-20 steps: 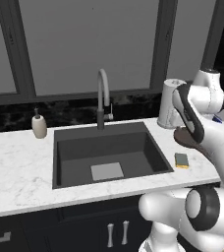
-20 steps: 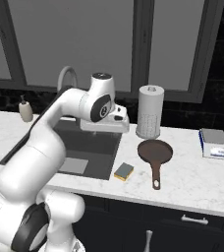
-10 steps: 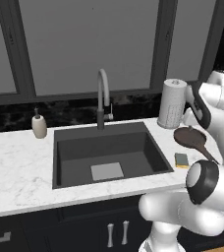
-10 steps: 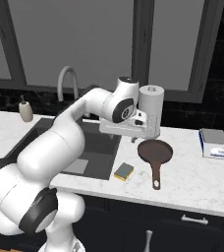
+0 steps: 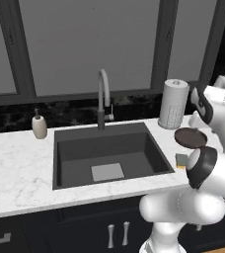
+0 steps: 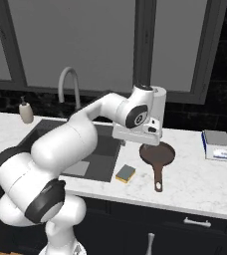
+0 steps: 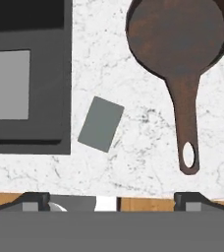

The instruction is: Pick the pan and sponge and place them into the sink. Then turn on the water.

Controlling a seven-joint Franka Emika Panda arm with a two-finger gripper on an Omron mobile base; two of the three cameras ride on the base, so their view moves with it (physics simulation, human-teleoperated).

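Note:
The reddish-brown pan (image 7: pixel 178 34) lies on the white counter to the right of the sink (image 5: pixel 134 153), its long handle (image 7: pixel 185 113) pointing toward the counter's front edge. Between the pan (image 6: pixel 158 153) and the sink (image 6: pixel 103 158) lies the sponge (image 6: pixel 126 173), which looks grey-green from above (image 7: pixel 100 123). My gripper (image 7: pixel 113 201) hangs open above the counter, over the gap between sponge and pan handle, with nothing between its fingertips (image 7: pixel 35 199). From the right base the hand (image 6: pixel 138 143) sits just left of the pan. No water runs from the arched faucet (image 5: pixel 103 99).
A paper towel roll (image 5: pixel 172 104) stands behind the pan (image 5: pixel 190 138). Left of the sink is a soap dispenser (image 5: pixel 39 126). A small stack of books (image 6: pixel 217 146) lies far right on the counter. The sink (image 7: pixel 40 123) has a light square patch (image 7: pixel 6 83).
The arm has swung to the right, from over the sink's right part to above the counter by the pan. The gripper stayed open. Pan and sponge have not moved.

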